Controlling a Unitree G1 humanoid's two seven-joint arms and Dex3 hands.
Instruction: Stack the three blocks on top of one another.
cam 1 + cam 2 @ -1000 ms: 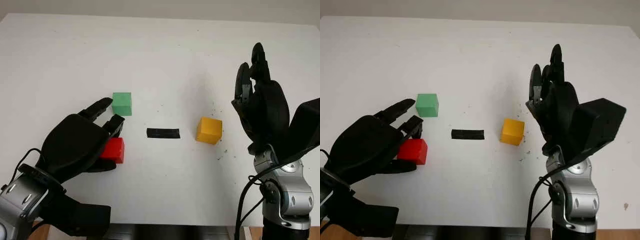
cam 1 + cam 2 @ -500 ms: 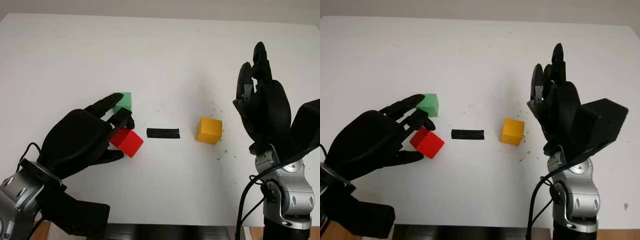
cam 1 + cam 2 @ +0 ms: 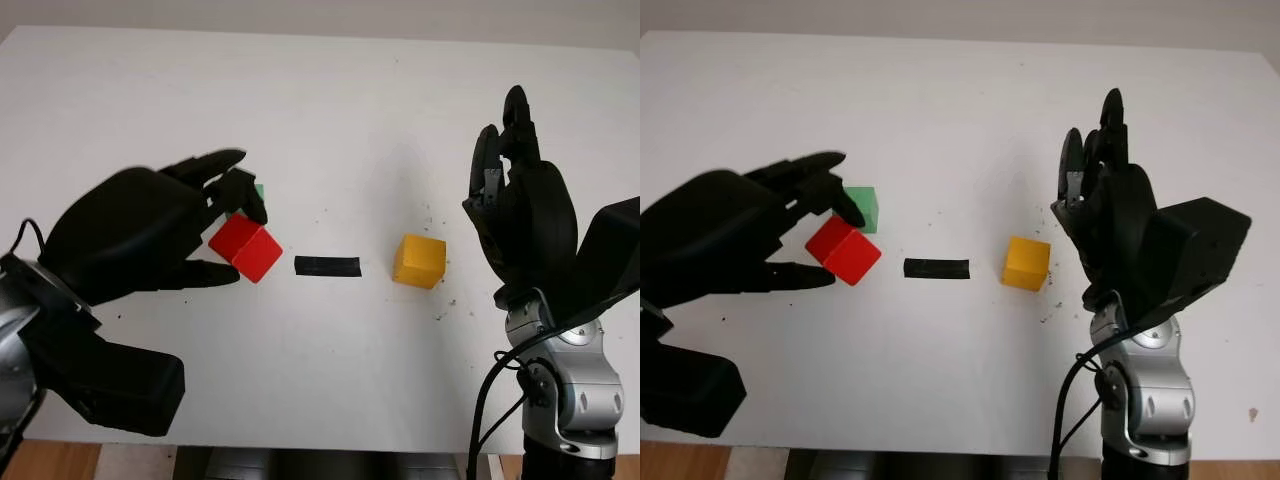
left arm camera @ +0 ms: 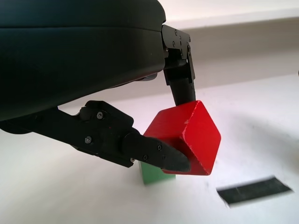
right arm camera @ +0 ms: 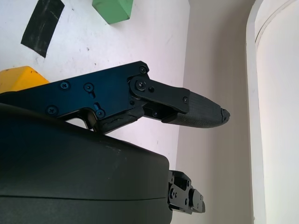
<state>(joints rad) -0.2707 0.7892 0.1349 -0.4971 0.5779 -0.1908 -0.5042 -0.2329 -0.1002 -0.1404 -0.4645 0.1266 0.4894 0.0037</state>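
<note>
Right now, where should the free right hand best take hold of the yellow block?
Take the yellow block by two opposite upright faces, coming from above: it sits flat on the table with nothing touching it. The open right hand hovers just beside it.

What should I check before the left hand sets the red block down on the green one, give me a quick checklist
1. Grip: left hand is shut on the red block, pinched between fingers. Ok.
2. Block attitude: red block is tilted, one corner pointing down. Not ok for a flat placement.
3. Target: green block sits on the table behind and below the red block, its top mostly hidden. Cannot tell.
4. Alignment over green block: cannot tell.
5. Right hand is open, upright beside the yellow block, away from the left side. Ok.
6. Black tape strip lies apart from the green block. Ok.
</note>
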